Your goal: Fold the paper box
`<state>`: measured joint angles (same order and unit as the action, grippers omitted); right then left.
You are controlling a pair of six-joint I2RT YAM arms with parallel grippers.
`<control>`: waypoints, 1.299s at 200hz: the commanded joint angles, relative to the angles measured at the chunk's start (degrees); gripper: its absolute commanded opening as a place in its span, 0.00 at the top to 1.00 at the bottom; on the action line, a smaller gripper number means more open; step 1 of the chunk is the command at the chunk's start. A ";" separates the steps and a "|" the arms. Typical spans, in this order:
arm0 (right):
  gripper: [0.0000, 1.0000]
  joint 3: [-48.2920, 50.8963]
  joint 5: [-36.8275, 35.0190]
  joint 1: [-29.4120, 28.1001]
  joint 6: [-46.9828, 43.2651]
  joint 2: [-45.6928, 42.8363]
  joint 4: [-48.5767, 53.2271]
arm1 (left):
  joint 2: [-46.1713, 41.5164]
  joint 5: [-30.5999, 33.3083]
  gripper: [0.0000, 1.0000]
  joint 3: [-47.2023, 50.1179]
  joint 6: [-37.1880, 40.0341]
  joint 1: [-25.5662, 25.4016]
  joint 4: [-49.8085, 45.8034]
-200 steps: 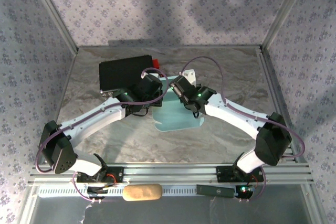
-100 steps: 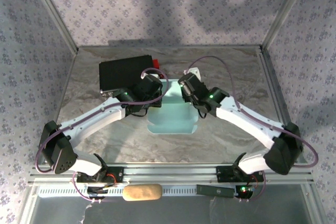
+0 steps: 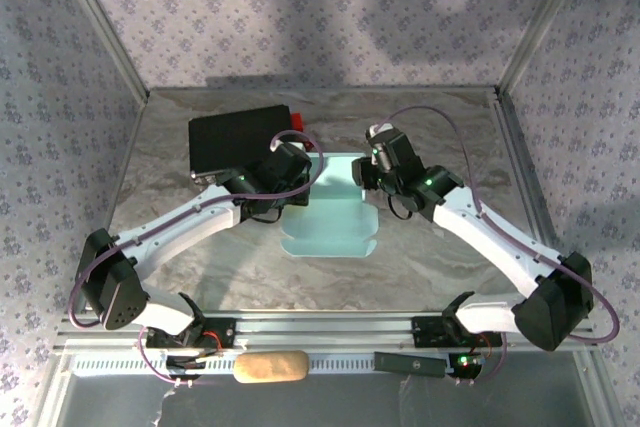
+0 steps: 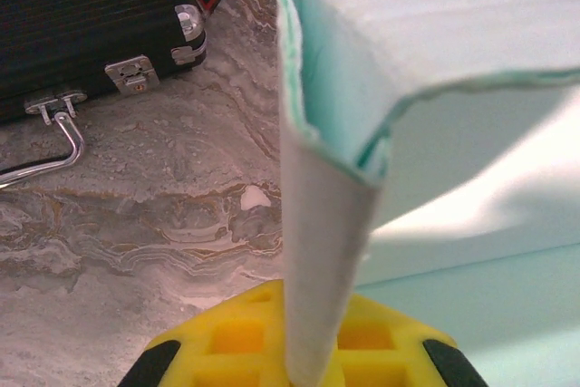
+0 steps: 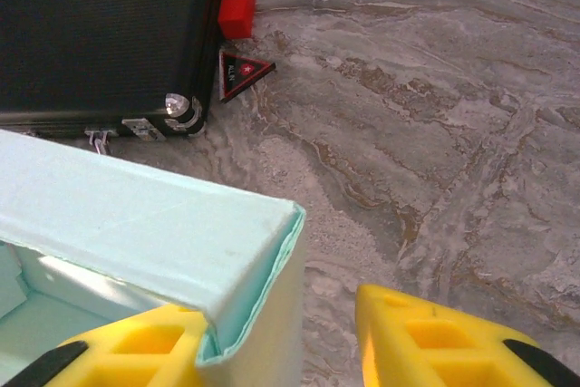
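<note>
While the L gripper (image 4: 304, 355) is pinching the box (image 4: 435, 33) wall, jaws closed on it, the R gripper (image 5: 285, 342) is hovering at a box corner, jaws apart, near the case (image 5: 100, 33).

Top camera, high over the near edge, looks down across the whole grey marbled tabletop (image 3: 420, 257). Left wrist camera sits low and very close, facing the ribbed black rectangular case (image 4: 82, 15) on its latched side. Right wrist camera looks down on that case from higher up. All three views share the case and the pale light-blue card box (image 3: 330, 232) just beside it.
</note>
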<state>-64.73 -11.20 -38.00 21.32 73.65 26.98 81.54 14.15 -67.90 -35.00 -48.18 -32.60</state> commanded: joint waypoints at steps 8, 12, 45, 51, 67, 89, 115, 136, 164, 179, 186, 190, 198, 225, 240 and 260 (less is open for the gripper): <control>0.64 0.68 -3.68 -0.76 -0.23 1.82 -0.38 | 0.10 -0.53 1.00 -2.15 0.80 -0.39 -0.62; 0.65 0.67 -4.20 -0.83 -0.23 1.99 -0.40 | 0.13 -0.52 1.00 -2.25 0.76 -0.40 -0.68; 0.69 -1.06 -10.36 -2.11 0.03 4.67 1.70 | 0.20 -0.53 1.00 -2.68 0.86 -0.47 -0.93; 0.71 -1.38 -11.97 -2.48 0.03 5.02 1.95 | 0.20 -0.52 1.00 -2.76 0.90 -0.51 -0.91; 0.76 -2.75 -15.76 -3.56 0.29 6.43 3.29 | 0.29 -0.42 1.00 -2.94 0.90 -0.72 -1.02; 0.84 -6.15 -22.08 -5.06 1.43 8.87 6.59 | 0.59 -0.27 1.00 -3.34 0.91 -0.85 -1.41; 0.97 -7.74 -27.81 -6.36 3.05 10.78 9.84 | 0.94 -0.11 1.00 -3.73 0.90 -1.12 -1.50; 1.00 -8.00 -30.03 -6.79 4.54 11.69 10.89 | 1.08 -0.07 1.00 -3.80 0.82 -1.35 -1.41; 1.00 -7.88 -31.68 -7.85 5.88 12.16 11.30 | 1.27 0.02 1.00 -4.08 0.90 -1.40 -1.68; 1.00 -7.60 -29.71 -7.90 4.98 11.56 10.36 | 1.33 0.17 1.00 -4.09 0.84 -1.39 -1.75; 0.95 -7.40 -28.44 -8.14 4.39 10.68 9.81 | 1.30 0.40 1.00 -4.08 0.81 -1.39 -1.75; 0.90 -7.35 -27.88 -8.27 4.26 9.95 9.85 | 1.29 0.58 1.00 -4.08 0.81 -1.44 -1.77; 0.80 -7.49 -26.51 -8.28 4.25 8.74 10.20 | 1.36 1.07 1.00 -3.92 0.73 -1.39 -1.87; 0.60 -6.92 -20.57 -8.26 6.27 0.45 11.32 | 1.70 1.95 1.00 -3.39 0.83 -1.02 -1.85; 0.54 -4.53 -15.82 -7.91 7.88 -5.48 9.42 | 2.00 2.31 1.00 -3.16 1.08 -0.87 -1.58; 0.50 0.21 -11.00 -6.44 10.01 -12.20 6.98 | 2.17 2.37 1.00 -2.95 1.17 -0.79 -1.33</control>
<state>-68.77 -28.82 -45.84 28.08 68.51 35.29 83.40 15.20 -69.71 -35.00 -49.15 -33.41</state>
